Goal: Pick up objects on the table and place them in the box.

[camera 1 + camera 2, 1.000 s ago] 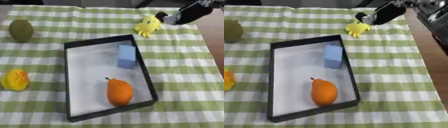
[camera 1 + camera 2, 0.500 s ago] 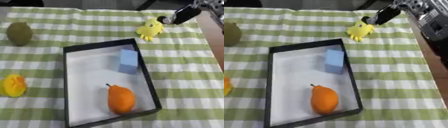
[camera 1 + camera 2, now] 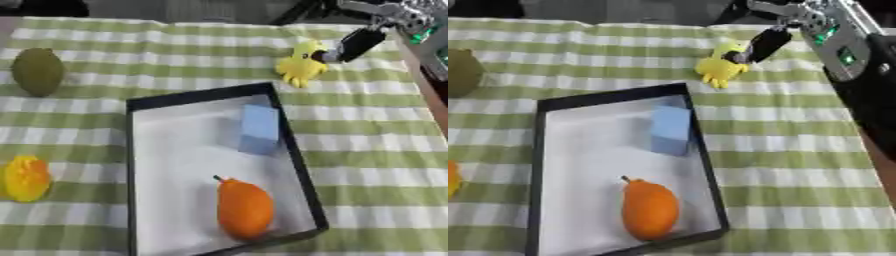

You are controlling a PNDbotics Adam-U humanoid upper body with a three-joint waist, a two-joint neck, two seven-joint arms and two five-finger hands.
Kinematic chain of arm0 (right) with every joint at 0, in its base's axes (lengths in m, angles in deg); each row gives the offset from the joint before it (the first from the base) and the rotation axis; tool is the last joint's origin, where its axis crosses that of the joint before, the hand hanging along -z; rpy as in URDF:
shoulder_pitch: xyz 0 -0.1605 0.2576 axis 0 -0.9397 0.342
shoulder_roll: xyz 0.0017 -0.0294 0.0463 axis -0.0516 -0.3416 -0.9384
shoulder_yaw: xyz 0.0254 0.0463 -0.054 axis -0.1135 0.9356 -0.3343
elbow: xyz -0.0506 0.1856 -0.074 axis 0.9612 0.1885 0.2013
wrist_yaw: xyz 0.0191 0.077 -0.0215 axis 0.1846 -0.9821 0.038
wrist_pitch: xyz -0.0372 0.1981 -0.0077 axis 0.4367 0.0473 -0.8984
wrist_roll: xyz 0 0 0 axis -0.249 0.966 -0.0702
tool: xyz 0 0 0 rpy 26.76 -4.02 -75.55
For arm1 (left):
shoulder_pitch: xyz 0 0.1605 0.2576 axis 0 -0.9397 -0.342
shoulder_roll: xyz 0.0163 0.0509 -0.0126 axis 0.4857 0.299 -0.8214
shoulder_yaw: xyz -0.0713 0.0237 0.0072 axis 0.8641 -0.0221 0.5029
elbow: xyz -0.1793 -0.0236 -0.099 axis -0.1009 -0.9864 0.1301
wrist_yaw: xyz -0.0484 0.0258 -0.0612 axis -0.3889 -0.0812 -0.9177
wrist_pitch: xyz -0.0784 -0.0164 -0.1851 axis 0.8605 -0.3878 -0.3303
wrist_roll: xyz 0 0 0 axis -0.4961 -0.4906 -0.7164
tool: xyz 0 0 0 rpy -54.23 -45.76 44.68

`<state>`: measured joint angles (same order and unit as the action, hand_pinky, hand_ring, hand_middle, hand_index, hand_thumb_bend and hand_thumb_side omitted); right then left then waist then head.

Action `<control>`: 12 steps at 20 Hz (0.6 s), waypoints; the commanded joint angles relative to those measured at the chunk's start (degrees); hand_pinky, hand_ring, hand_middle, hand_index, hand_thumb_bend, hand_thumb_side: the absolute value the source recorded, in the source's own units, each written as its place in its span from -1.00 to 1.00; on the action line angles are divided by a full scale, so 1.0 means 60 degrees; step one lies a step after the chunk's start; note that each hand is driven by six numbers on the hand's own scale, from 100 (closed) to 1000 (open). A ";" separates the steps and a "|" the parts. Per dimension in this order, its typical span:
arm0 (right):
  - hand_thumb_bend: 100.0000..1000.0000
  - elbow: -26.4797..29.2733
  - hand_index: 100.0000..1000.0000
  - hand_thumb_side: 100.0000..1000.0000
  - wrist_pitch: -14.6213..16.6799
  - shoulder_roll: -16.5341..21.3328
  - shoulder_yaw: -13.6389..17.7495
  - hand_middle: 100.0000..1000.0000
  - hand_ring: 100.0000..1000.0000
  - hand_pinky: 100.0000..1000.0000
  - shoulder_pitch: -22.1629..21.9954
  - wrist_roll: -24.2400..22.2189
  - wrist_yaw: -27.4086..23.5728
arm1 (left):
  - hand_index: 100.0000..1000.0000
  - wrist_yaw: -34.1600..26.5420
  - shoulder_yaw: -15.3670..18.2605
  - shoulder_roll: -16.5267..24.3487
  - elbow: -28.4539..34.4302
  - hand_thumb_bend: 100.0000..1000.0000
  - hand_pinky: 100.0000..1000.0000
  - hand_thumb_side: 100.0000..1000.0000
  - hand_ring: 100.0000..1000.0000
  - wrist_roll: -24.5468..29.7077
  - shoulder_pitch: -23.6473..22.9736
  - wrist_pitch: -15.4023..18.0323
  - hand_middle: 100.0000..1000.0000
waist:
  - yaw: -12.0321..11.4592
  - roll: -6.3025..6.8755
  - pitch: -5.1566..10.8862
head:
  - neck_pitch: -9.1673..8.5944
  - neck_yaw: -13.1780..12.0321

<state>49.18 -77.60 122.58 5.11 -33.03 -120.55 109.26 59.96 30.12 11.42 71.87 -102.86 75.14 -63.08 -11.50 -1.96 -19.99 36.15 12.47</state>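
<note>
Right hand [image 3: 354,44] now lower, but still above the yellow toy [image 3: 302,64].

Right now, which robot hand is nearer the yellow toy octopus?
Right. The right robot hand hovers near the yellow toy octopus at its upper right side, beyond the box. The left robot hand shows in neither view.

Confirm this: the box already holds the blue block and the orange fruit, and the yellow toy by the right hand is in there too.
Wrong on the yellow toy: it lies on the tablecloth beyond the box, by the right hand, as the left eye view shows. The blue block and orange fruit are inside.
</note>
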 commanded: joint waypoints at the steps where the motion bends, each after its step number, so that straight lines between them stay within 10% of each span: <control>1: -0.37 -0.0493 0.72 -0.68 0.0433 0.0107 0.0247 0.64 0.73 0.75 0.0236 0.0102 0.0363 | 0.54 0.0011 0.0047 0.0279 0.0207 -0.96 0.65 0.48 0.68 0.0024 0.0111 -0.0002 0.58 | -0.0036 -0.0120 -0.0010 | -0.0121 0.0125; 12: -0.31 -0.1462 0.75 -0.70 0.0750 -0.0146 0.0566 0.66 0.74 0.75 0.0164 0.0487 0.1028 | 0.54 -0.0009 0.0016 0.0254 0.0277 -0.96 0.65 0.49 0.68 0.0044 0.0209 -0.0020 0.58 | -0.0211 -0.0138 -0.0237 | -0.0137 0.0406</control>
<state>40.50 -73.19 120.64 7.72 -32.87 -118.15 114.99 59.96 30.10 11.43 72.25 -102.72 75.76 -63.20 -12.75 -2.21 -21.59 36.12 14.63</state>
